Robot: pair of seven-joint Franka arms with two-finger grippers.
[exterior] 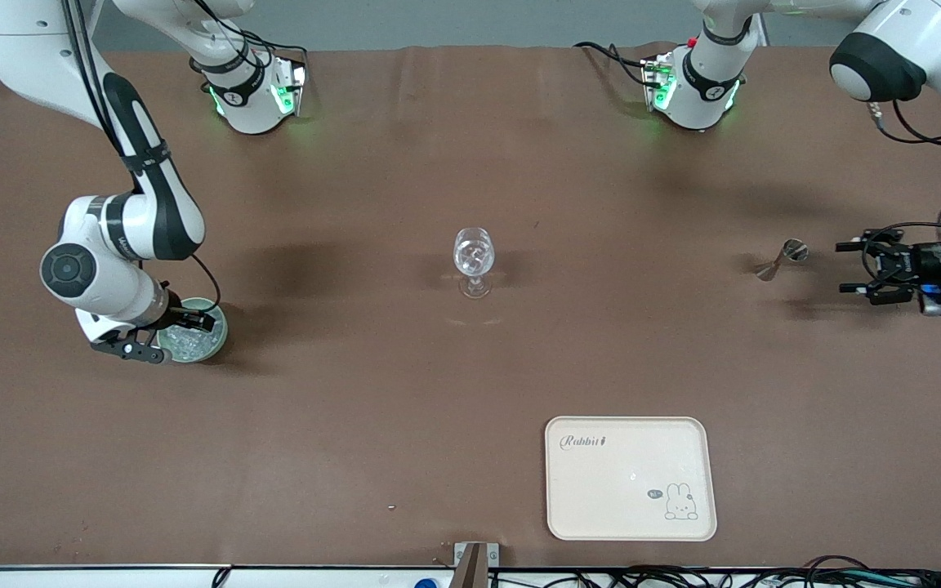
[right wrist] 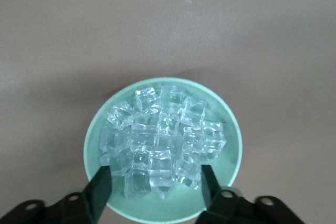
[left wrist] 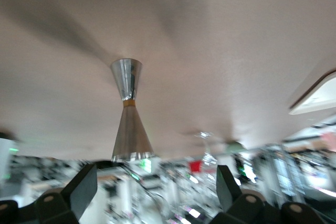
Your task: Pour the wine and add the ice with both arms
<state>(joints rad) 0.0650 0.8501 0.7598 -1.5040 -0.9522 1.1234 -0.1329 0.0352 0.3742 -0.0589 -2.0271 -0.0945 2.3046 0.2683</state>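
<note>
1. Apparently nearly all is done: the jigger (exterior: 782, 260) stands on the table (exterior: 405, 408) at mid-right of the front view, no longer held.
2. Left gripper (exterior: 854, 268) sits just beside the jigger at the right edge of the frame, fingers spread wide, nothing between them; in its wrist view the jigger (left wrist: 129, 111) stands centred ahead of the fingers.
3. Right gripper (exterior: 180, 327) hangs over the green bowl (exterior: 217, 336) at lower left, fingers spread either side of the ice (right wrist: 163, 140), not pinching any.
4. Wine glass (exterior: 473, 261) stands at frame centre; something clear glints inside, so ice may already be in it — cannot confirm.
5. Left to do, by judgement: draw both arms back.
6. Counts: arms 2; jigger 1; glass 1; bowl 1; tray (exterior: 631, 478) 1, lower centre-right; ice one heap, roughly twenty cubes.
</note>
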